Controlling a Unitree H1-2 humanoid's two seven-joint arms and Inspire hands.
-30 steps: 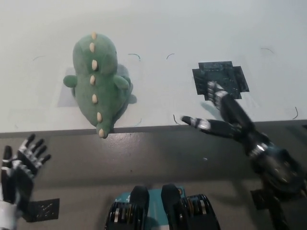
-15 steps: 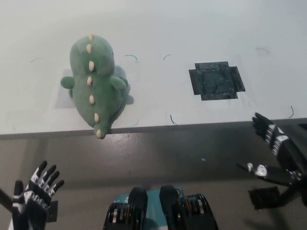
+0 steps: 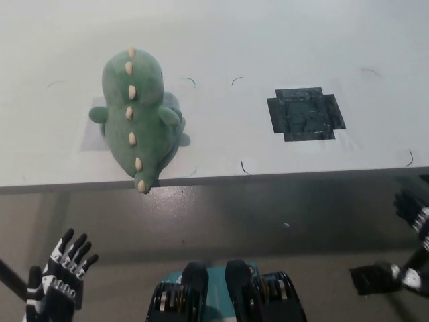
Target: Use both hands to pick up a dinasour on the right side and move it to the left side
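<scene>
A green plush dinosaur [image 3: 137, 121] with cream spikes down its back lies on the left part of the white table [image 3: 221, 40], its tail tip at the front edge. Nothing holds it. My black-and-white left hand [image 3: 57, 282] hangs below the table edge at the lower left, fingers spread and empty. Only part of my black right hand [image 3: 415, 215] shows at the right border, below the table edge and far from the dinosaur.
A dark cross-shaped tape patch [image 3: 305, 113] marks the table's right side. Thin curved pen marks dot the surface around both spots. The table's front edge [image 3: 268, 176] runs across the middle of the view, with grey floor below.
My right hand has pulled back from the dark patch, off the table toward the right border. My left hand has drawn back. The dinosaur has stayed put.
</scene>
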